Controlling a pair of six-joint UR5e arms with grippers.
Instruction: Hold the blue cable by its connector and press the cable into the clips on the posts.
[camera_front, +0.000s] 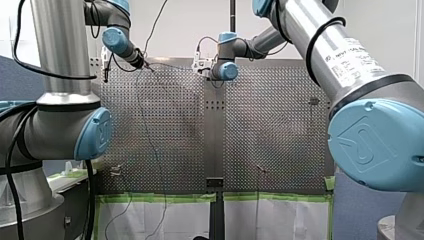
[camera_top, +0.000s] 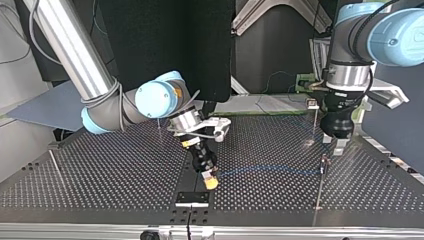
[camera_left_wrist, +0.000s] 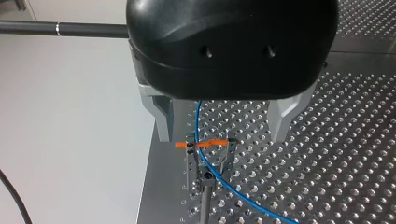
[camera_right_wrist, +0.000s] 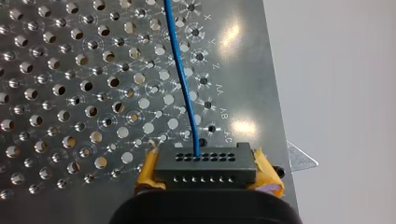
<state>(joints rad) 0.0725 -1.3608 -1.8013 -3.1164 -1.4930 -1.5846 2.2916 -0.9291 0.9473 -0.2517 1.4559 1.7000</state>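
Squarely, my right pincer (camera_right_wrist: 208, 171) clamps its yellow pads (camera_right_wrist: 145, 171) on the black rectangular many-holed connector (camera_right_wrist: 205, 165), low over the perforated metal bench (camera_right_wrist: 70, 93). The thin blue cable (camera_right_wrist: 185, 88) leaves the connector's holed face and, in the top view, runs toward three o'clock across the bench to the slim metal post with an orange-tabbed clip (camera_left_wrist: 205, 151). My left pincer (camera_left_wrist: 222, 136) hangs over that post, its metal fingers (camera_left_wrist: 163, 121) spread wide (touching neither cable nor clip), and the cable crosses the clip's orange tab between them; whether it is seated in the clip I cannot tell.
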